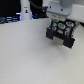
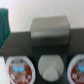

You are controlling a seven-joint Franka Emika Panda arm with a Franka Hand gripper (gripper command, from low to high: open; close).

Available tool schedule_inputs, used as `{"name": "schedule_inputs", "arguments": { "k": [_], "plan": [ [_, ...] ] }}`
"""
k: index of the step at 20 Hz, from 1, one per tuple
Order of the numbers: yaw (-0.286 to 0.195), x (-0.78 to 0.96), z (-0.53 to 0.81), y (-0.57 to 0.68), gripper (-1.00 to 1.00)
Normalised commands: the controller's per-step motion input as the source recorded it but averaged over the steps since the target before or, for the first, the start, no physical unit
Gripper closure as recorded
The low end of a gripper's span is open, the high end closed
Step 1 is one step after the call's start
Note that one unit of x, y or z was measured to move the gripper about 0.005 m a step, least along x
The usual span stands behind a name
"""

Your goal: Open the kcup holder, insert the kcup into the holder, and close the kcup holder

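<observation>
Hand (image 1: 61,40) hovers over kcup holder (image 2: 30,42); hand's opening cannot be told.

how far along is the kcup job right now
Done: the kcup holder looks open, with pods showing in a row in the wrist view. In hand: a white pod sits between two reddish-lidded pods, perhaps the kcup just placed; its top is too blurred to tell. The gripper hangs over the holder, jaws unclear. Left: closing the holder.
</observation>
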Motion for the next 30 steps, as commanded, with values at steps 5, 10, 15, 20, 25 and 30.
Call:
{"name": "schedule_inputs", "arguments": {
  "k": [5,10,15,20,25,30],
  "plan": [
    [0.146,0.48,-0.2,0.23,-1.0],
    [0.266,0.01,-0.25,0.14,-1.0],
    [0.305,-0.25,-0.19,0.03,-1.0],
    [0.218,-0.47,-0.04,0.17,-1.0],
    [0.117,-0.47,0.0,0.4,-1.0],
    [0.096,-0.57,0.03,0.49,-1.0]
  ]
}}
